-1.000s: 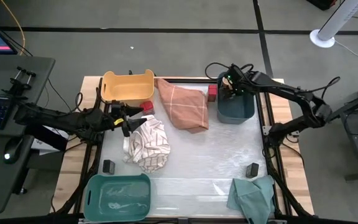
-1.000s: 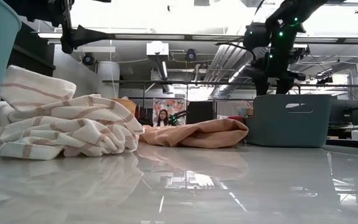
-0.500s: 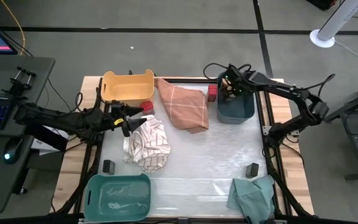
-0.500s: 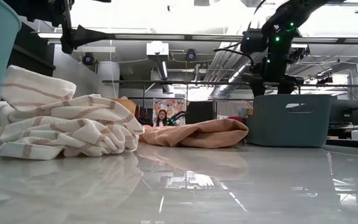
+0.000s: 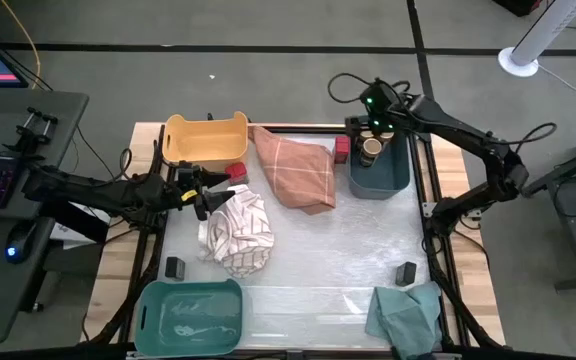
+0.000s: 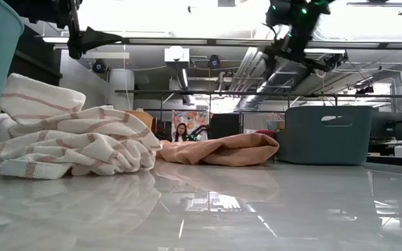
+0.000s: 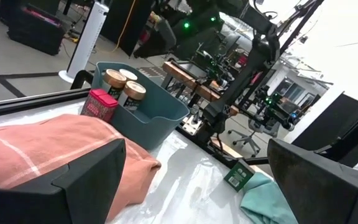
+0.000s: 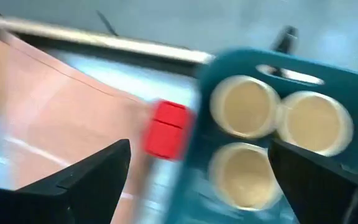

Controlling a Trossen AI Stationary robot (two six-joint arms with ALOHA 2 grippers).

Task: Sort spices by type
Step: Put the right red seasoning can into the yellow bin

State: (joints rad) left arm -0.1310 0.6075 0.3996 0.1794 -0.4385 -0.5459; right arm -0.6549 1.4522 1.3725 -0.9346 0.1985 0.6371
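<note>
Three round tan-topped spice jars (image 8: 244,106) stand in the blue bin (image 5: 378,172) at the table's far right. A red-topped spice box (image 8: 166,129) stands on the table by the bin's left wall, and another (image 5: 236,172) stands near the yellow bin (image 5: 205,140). Small black blocks lie near the front left (image 5: 175,267) and front right (image 5: 406,272). My right gripper (image 8: 197,186) hangs open above the blue bin, pointing down at a slant, with nothing between its fingers. Left of the striped cloth (image 5: 238,230), my left gripper (image 5: 206,192) waits open and level.
An orange cloth (image 5: 296,168) lies between the yellow bin and the blue bin. A teal bin (image 5: 190,315) sits at the front left and a green cloth (image 5: 408,312) at the front right. The table's middle (image 5: 338,250) is bare.
My right gripper has risen from down inside the blue bin to well above its rim and has turned a little. A tan-topped jar now shows in the bin where the gripper was. The left arm has kept still.
</note>
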